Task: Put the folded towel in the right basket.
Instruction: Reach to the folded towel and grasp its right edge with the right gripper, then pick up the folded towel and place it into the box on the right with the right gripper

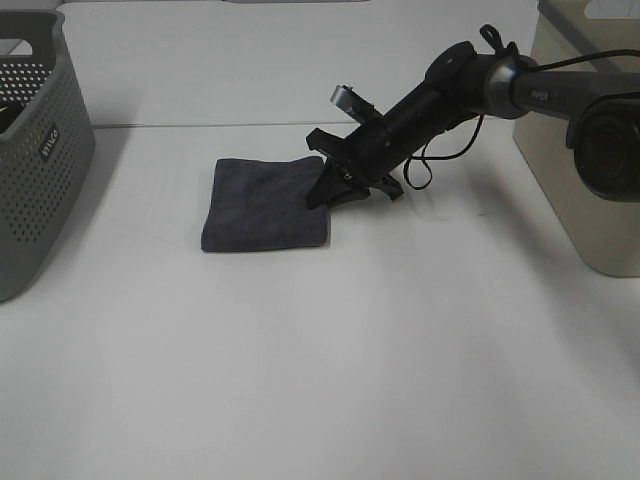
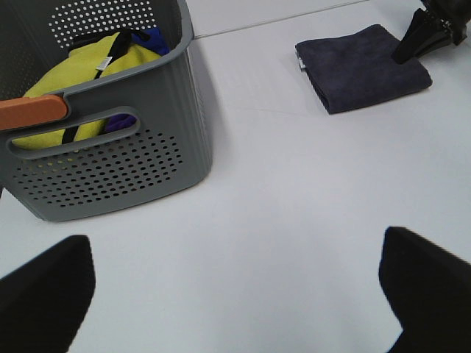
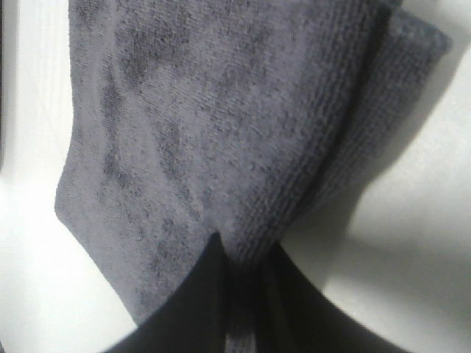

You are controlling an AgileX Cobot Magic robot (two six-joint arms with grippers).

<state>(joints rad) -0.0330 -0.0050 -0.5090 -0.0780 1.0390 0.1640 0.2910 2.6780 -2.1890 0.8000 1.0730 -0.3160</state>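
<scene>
Ext high: folded towel (image 1: 262, 205) lay flat on counter (image 1: 330, 380), soft, light, prob droopy; right basket (image 1: 590, 160) well apart, nothing between, grey basket (image 1: 40, 150) far left. L wrist: left end effector (image 2: 235, 250) gaped wide, idle. R wrist: right end effector (image 3: 246, 254) clamped on towel's edge, a fair grip spot.

We see our left gripper (image 2: 235, 301) only as two black fingertips (image 2: 44, 294), spread wide apart above the white table (image 2: 257, 220) with nothing between them. Ahead of them stands a grey perforated basket (image 2: 147, 147) holding a yellow cloth (image 2: 81, 73) and something blue (image 2: 151, 37), with an orange piece (image 2: 33, 112) at its handle opening. Well apart from the basket, a dark grey folded towel (image 2: 360, 66) lies flat on the table, and the black fingers of the right gripper (image 2: 427, 37) meet its far edge.
</scene>
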